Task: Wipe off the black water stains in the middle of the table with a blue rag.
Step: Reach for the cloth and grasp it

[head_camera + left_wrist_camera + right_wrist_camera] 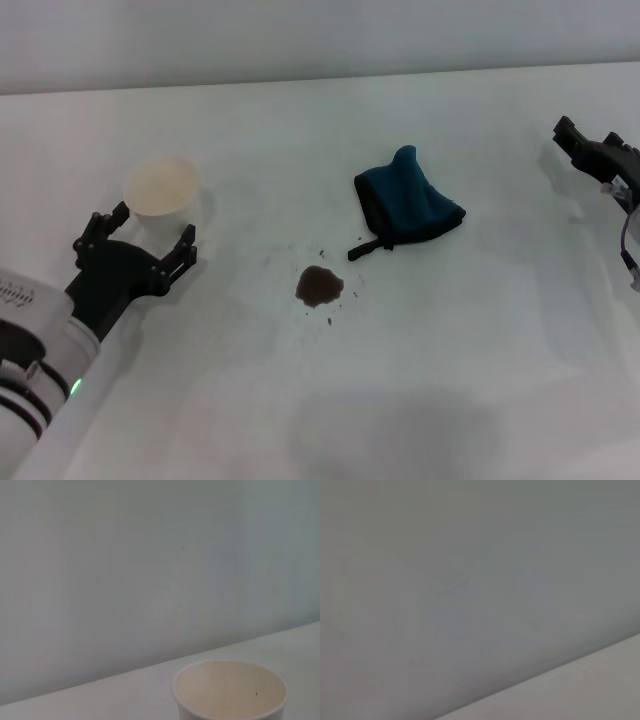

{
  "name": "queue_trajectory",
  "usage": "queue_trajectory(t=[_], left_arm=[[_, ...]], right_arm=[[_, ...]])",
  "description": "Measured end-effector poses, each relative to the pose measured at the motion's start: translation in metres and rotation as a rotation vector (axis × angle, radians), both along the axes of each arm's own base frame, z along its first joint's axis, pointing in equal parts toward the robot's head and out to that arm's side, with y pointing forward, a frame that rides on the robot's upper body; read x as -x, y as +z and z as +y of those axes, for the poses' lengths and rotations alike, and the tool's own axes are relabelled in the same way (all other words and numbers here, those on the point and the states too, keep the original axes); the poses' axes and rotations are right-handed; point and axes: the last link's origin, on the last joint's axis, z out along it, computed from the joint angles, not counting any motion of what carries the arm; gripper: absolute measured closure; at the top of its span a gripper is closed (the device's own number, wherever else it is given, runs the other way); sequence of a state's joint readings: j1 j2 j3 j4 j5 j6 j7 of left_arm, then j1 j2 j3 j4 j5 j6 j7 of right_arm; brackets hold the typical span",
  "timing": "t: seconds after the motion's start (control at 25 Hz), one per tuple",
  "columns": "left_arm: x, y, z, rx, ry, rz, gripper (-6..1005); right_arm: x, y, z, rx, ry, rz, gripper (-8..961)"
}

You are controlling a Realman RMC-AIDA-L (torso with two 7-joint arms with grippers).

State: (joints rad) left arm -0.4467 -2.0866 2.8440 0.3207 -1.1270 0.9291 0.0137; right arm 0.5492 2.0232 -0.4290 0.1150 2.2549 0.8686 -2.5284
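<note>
Lying crumpled right of centre was the rag [408,208], just above the stains [319,287].
The left gripper [140,237], spread wide, flanked a cup [160,198] at left; the right gripper [600,152] sat far right, grip unclear.

The black water stains [319,286] formed a small, irregular dark brown-black blotch with tiny specks scattered around it, near the middle of the white desk [450,340]. The blue rag [405,205] lay crumpled in a soft heap just beyond the blotch and to its right, apart from it, its black edging and short loop tag pointing toward the stain.
</note>
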Motion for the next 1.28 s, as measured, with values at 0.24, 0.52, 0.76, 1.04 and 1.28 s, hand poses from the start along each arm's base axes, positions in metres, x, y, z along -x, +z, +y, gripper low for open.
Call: queue_trajectory(t=[0.24,0.52,0.76,1.04,1.28], left_arm=[[0.004,0.002,-0.010,-0.022,0.013,-0.034,106],[0.010,0.010,-0.033,-0.084,0.012,-0.090,107],[0.023,0.024,-0.044,-0.169,0.043,-0.109,108],[0.038,0.042,-0.039,-0.241,0.077,-0.088,108],[0.034,0.050,-0.023,-0.275,0.069,-0.086,109]], right_arm=[[0.001,0.008,0.006,-0.012,0.021,-0.024,127],[0.030,0.013,0.035,0.127,0.201,-0.058,128],[0.063,0.037,0.076,0.336,0.242,-0.060,128],[0.139,0.053,0.102,0.533,0.289,-0.243,141],[0.179,0.058,0.092,0.748,0.108,-0.479,159]])
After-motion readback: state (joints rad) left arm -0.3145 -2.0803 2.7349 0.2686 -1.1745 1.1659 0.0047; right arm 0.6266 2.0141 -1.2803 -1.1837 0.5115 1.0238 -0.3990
